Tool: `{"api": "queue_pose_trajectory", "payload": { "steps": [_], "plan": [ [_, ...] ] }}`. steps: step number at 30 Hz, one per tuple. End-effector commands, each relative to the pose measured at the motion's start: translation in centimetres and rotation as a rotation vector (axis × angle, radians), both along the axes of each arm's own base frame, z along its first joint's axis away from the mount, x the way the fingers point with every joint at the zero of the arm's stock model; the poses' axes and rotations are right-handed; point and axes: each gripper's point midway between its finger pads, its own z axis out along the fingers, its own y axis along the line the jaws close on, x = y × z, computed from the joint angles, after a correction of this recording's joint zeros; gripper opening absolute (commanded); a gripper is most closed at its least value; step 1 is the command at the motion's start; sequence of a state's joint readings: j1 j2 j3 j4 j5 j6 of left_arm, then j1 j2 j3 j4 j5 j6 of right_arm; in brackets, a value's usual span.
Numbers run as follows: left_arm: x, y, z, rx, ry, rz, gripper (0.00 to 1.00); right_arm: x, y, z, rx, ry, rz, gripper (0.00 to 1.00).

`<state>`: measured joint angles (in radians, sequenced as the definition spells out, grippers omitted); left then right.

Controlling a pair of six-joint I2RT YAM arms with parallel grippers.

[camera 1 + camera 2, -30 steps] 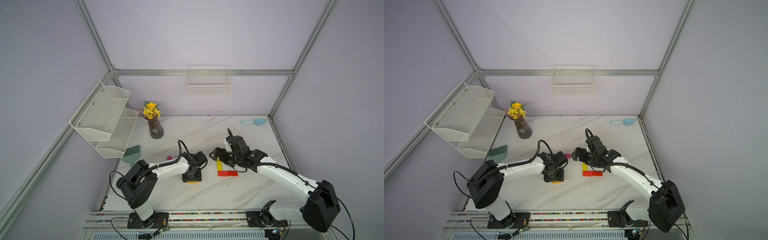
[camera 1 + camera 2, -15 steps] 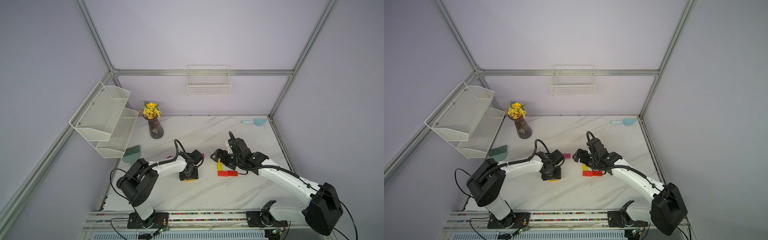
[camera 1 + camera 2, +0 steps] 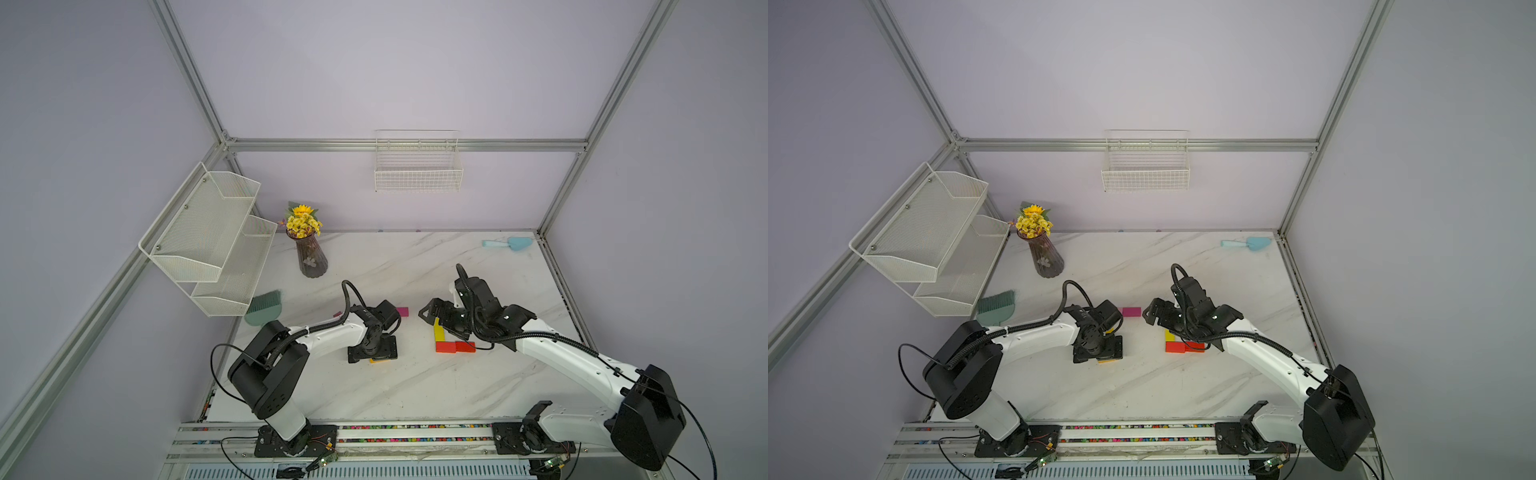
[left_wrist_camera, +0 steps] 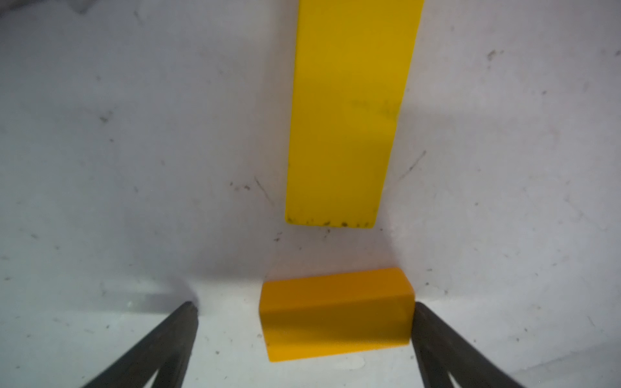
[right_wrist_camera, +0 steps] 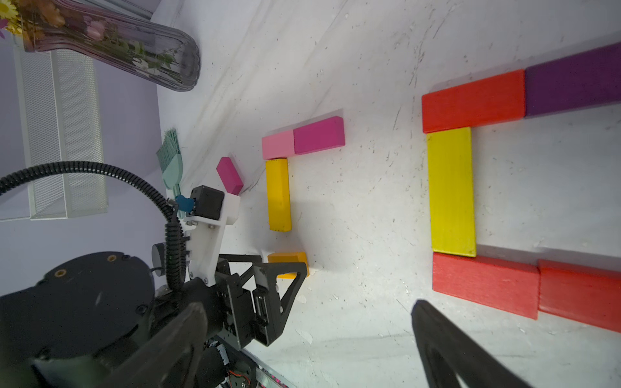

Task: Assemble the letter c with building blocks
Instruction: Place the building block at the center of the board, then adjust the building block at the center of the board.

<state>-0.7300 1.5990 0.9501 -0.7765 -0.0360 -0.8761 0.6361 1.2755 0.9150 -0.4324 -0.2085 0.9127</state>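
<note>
a pale lilac cell, evenly lit

we see plain lilac walls [image 3: 415, 62] edged by aluminium rails [image 3: 407, 145]. a white wire basket [image 3: 418, 183] hangs on the back wall, and a two-tier mesh shelf [image 3: 199, 232] hangs on the left one. the white marbled counter [image 3: 415, 386] carries a ribbed vase [image 3: 311, 259] of yellow flowers, a green brush [image 3: 264, 309] and a light blue scoop [image 3: 509, 243] near its far right corner.

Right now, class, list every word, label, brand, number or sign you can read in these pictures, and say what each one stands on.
There are none to read.
The coloured blocks, the vase, the wire basket and the scoop show no print.
Any marking on the circuit board at the front rail is too small to read.
</note>
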Motion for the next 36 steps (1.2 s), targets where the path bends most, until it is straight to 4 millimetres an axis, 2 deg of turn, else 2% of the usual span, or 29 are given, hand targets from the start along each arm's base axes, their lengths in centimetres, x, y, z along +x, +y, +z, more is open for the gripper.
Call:
{"api": "queue_pose_trajectory", "payload": {
  "steps": [1, 5, 6, 12, 15, 24, 29, 30, 36],
  "plan": [
    [0.2, -0.4, 2.6, -0.082, -0.055, 0.036, 1.00, 0.4, 0.4, 0.5, 0.018, -0.023, -0.016, 0.97],
    [-0.6, -1.0, 2.9, -0.188, -0.062, 0.100, 1.00, 0.3, 0.5, 0.2, 0.025, -0.019, -0.019, 0.97],
    [-0.7, -1.3, 3.6, -0.234, -0.078, 0.115, 1.00, 0.3, 0.5, 0.1, 0.026, -0.018, -0.019, 0.97],
    [-1.2, -3.2, 3.6, -0.428, -0.082, 0.200, 1.00, 0.2, 0.5, -0.2, 0.033, -0.016, -0.025, 0.97],
    [-1.4, -3.9, 3.5, -0.472, -0.082, 0.220, 1.00, 0.2, 0.6, -0.3, 0.032, -0.014, -0.025, 0.97],
    [-1.3, -5.5, 2.0, -0.467, -0.057, 0.216, 1.00, 0.4, 0.7, -0.2, 0.022, -0.018, -0.015, 0.97],
    [-0.7, -5.6, 2.2, -0.459, -0.075, 0.212, 1.00, 0.4, 0.8, -0.1, 0.021, -0.018, -0.012, 0.97],
    [-0.7, -5.5, 1.2, -0.432, -0.058, 0.215, 1.00, 0.5, 0.8, -0.1, 0.020, -0.019, -0.011, 0.97],
    [0.0, -5.5, 1.0, -0.405, -0.055, 0.202, 1.00, 0.5, 0.8, 0.0, 0.019, -0.016, -0.010, 0.97]
  ]
}}
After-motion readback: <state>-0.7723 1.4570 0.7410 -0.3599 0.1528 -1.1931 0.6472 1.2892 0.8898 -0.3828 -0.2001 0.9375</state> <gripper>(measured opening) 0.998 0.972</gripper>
